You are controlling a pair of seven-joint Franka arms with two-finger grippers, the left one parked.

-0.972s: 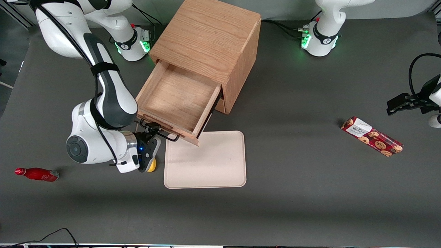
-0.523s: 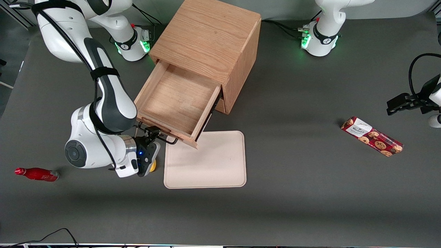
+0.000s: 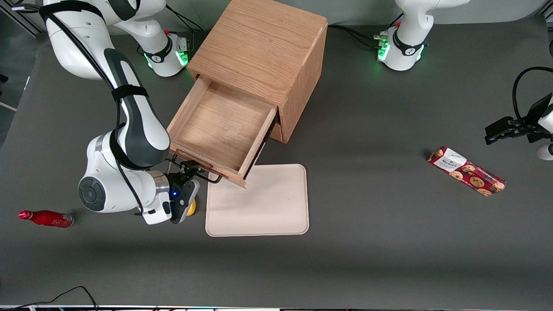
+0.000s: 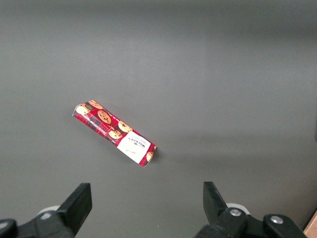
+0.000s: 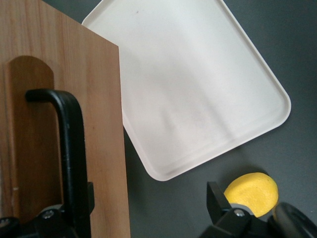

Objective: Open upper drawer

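Observation:
The upper drawer (image 3: 216, 125) stands pulled well out of the wooden cabinet (image 3: 259, 47), its shallow wooden inside bare. My right gripper (image 3: 191, 169) is in front of the drawer front, at the thin black handle (image 3: 212, 177). In the right wrist view the gripper (image 5: 153, 206) is open, its fingers wide apart. One finger (image 5: 90, 196) lies against the black handle (image 5: 72, 148) on the oak drawer front (image 5: 101, 99); the other finger (image 5: 218, 203) stands off over the table.
A beige tray (image 3: 259, 203) (image 5: 198, 89) lies on the table, partly under the drawer's corner. A yellow object (image 3: 191, 208) (image 5: 250, 191) sits under my wrist. A red bottle (image 3: 45, 218) lies toward the working arm's end, a cookie box (image 3: 466, 170) (image 4: 114, 133) toward the parked arm's.
The drawer has slid a little farther out of the cabinet, and my gripper has moved with it, nearer the front camera.

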